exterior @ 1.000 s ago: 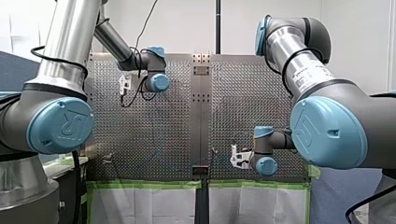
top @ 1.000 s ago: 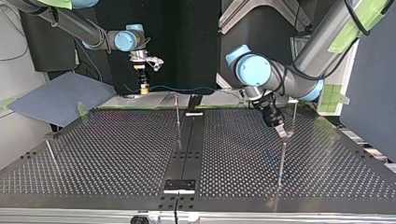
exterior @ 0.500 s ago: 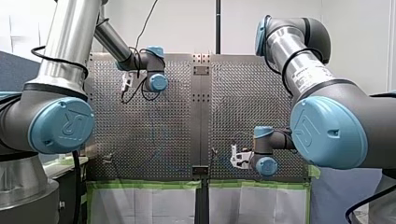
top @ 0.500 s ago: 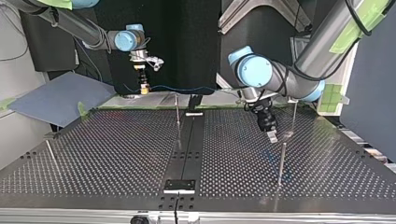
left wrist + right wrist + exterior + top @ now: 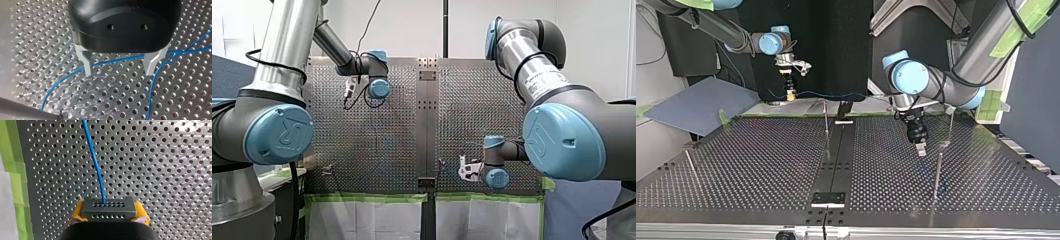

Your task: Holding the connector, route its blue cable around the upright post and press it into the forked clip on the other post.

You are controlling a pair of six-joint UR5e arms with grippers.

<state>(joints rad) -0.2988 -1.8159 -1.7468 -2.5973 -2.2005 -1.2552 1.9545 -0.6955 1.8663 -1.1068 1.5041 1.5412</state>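
My right gripper (image 5: 109,216) has yellow pads and is shut on the dark grey connector (image 5: 108,208). The blue cable (image 5: 93,157) leaves the connector and runs ahead over the perforated plate. In the top view this gripper (image 5: 791,95) hangs above the table's far edge at the left, and the cable (image 5: 836,93) stretches right past a thin upright post (image 5: 825,117). My left gripper (image 5: 120,67) is open just above the plate, its metal fingers (image 5: 87,67) astride a strand of the cable (image 5: 120,59) without touching it. In the top view it (image 5: 921,148) is beside another post (image 5: 938,172).
A third post (image 5: 951,125) stands behind my left gripper, and a leaning rod (image 5: 690,162) is at the top view's left. A dark centre strip (image 5: 836,155) splits the perforated table. Green tape (image 5: 15,177) marks the plate's edge near my right gripper. A blue-grey sheet (image 5: 701,102) lies off the table.
My left gripper has slid towards the top view's left and nearer the camera, away from the far post, turning at the wrist. My right gripper and the connector have stayed put.
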